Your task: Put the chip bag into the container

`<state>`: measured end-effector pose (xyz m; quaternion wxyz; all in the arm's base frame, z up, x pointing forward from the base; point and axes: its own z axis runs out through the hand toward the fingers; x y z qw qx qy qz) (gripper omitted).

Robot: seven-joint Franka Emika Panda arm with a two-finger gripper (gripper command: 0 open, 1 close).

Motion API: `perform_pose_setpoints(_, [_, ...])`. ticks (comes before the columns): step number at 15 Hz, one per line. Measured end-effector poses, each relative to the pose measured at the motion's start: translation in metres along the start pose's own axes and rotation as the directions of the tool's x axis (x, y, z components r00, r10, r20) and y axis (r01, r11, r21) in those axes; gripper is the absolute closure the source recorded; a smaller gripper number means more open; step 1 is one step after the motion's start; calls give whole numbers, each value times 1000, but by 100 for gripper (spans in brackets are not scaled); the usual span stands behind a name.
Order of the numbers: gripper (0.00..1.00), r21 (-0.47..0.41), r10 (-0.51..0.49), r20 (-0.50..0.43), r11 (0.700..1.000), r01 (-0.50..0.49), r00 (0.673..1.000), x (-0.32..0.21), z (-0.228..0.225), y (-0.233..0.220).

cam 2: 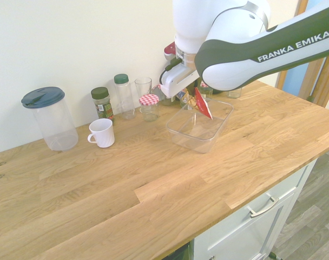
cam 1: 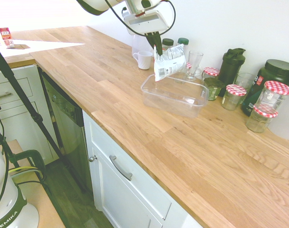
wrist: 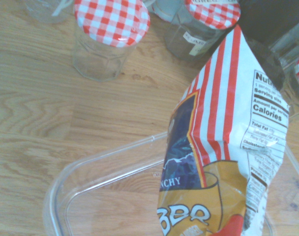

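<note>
So the jaws of the gripper (cam 1: pixel 156 49) are pinching the chip bag (cam 1: pixel 169 62). Clear container's (cam 1: pixel 175 95) right below them.

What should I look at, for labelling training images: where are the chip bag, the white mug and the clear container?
chip bag (cam 1: pixel 170 63): first exterior view, foil side
white mug (cam 2: pixel 103 134): second exterior view, body
clear container (cam 2: pixel 189 142): second exterior view, near wall

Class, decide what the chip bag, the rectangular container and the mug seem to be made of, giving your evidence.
Chip bag: thin, glossy printed film, probably foil-lined plastic; it creases and shines.
Rectangular container: smooth, clear, likely plastic; the counter shows through its thin walls.
Mug: white, apparently glazed ceramic, judging by its ridged, opaque sides, though plastic is possible.
</note>
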<state>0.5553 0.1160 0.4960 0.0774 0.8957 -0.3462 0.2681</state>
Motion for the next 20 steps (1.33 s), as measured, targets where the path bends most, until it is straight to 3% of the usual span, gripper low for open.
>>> perform_pose_setpoints(7, [100, -60, -17, 46, 998, 20, 999, -21, 70, 5])
perform_pose_setpoints(8, [0, -68, -15, 53, 997, 18, 998, -24, 80, 6])
perform_pose_setpoints(17, [0, -78, 7, 68, 997, -2, 998, -29, 94, 6])
perform_pose_setpoints(20, [0, -22, 15, 45, 1000, -14, 999, -26, 55, 3])
